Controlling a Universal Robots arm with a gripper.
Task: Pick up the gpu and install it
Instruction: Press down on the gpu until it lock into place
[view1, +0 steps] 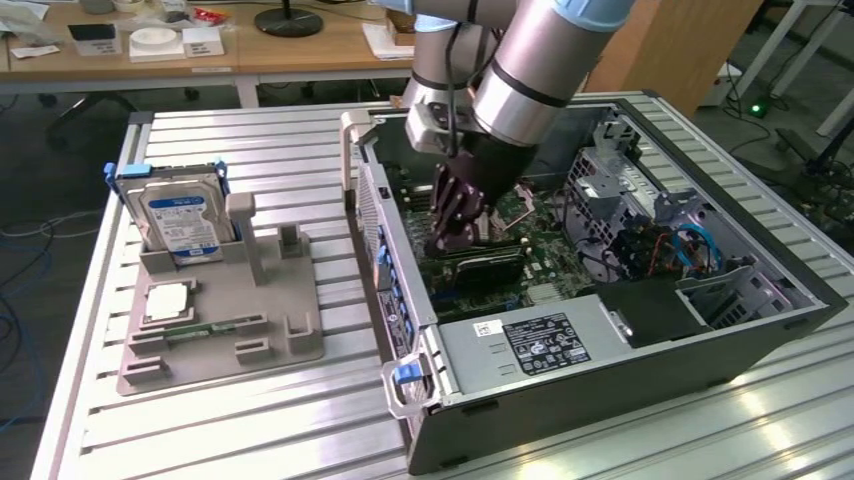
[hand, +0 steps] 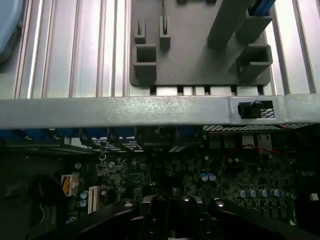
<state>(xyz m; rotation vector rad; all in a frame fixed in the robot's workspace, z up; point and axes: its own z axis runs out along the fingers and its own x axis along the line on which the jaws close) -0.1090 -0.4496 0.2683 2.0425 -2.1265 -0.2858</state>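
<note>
- One arm (view1: 534, 70).
- One open PC case (view1: 747, 330).
- One gpu (view1: 483, 264) inside it.
- One hard drive (view1: 180, 225).
- One grey holder (view1: 267, 300).
- One memory stick (view1: 207, 328).
- One CPU (view1: 170, 300).

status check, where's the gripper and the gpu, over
gripper shut, down inside the open pc case. gpu standing upright in its slot on motherboard right beside fingertips. nothing blocking.
</note>
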